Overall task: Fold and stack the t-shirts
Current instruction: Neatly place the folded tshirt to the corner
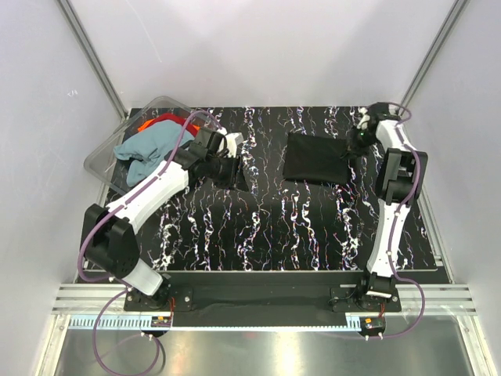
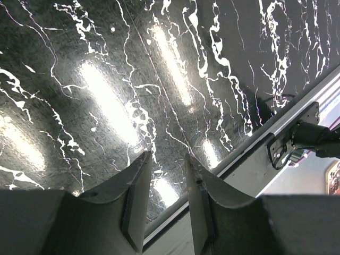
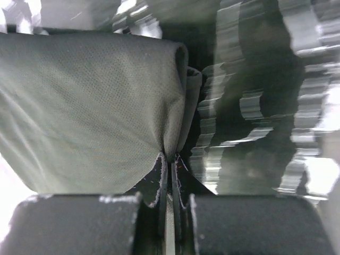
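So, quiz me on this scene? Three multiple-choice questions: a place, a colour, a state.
1. Where is the teal shirt? A in the tub; B on the floor; C on the wall.
2. The folded shirt on the table is: A white; B black; C yellow.
3. The right gripper is: A wide open; B out of sight; C shut on cloth.
Answers: 1 A, it lies in the clear tub. 2 B, it is plainly black. 3 C, it pinches the folded shirt's edge.
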`<state>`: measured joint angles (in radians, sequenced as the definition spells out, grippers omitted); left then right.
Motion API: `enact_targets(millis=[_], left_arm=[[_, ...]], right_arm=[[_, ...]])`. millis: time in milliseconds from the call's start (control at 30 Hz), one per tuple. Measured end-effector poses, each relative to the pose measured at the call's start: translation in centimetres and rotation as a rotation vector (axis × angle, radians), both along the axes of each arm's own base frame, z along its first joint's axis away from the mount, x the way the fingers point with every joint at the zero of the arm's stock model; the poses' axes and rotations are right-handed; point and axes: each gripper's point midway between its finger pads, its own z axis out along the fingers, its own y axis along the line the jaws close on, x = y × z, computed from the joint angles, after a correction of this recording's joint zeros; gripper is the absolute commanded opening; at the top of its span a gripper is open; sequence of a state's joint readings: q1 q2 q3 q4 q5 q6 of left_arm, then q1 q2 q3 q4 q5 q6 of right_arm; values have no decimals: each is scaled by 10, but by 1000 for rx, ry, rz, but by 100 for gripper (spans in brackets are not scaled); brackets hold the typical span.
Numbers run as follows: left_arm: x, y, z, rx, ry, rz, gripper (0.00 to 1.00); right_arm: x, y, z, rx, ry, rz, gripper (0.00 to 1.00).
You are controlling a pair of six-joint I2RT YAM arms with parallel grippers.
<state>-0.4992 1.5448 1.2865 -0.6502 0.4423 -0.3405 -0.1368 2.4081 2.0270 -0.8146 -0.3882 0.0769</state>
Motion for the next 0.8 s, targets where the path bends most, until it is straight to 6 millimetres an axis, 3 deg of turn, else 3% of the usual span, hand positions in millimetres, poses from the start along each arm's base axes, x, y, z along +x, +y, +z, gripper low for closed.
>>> enact_targets(millis=[100, 333, 800], left_arm=[[-1, 1, -3, 5, 9, 1, 37], [-3, -1, -7, -2, 34, -6, 37], [-7, -8, -26, -7, 113, -30, 37]], right_arm=[[8, -31, -1, -37, 1, -40, 5], [57, -97, 5, -165, -92, -110, 4], [113, -161, 23, -471, -321, -118, 8]])
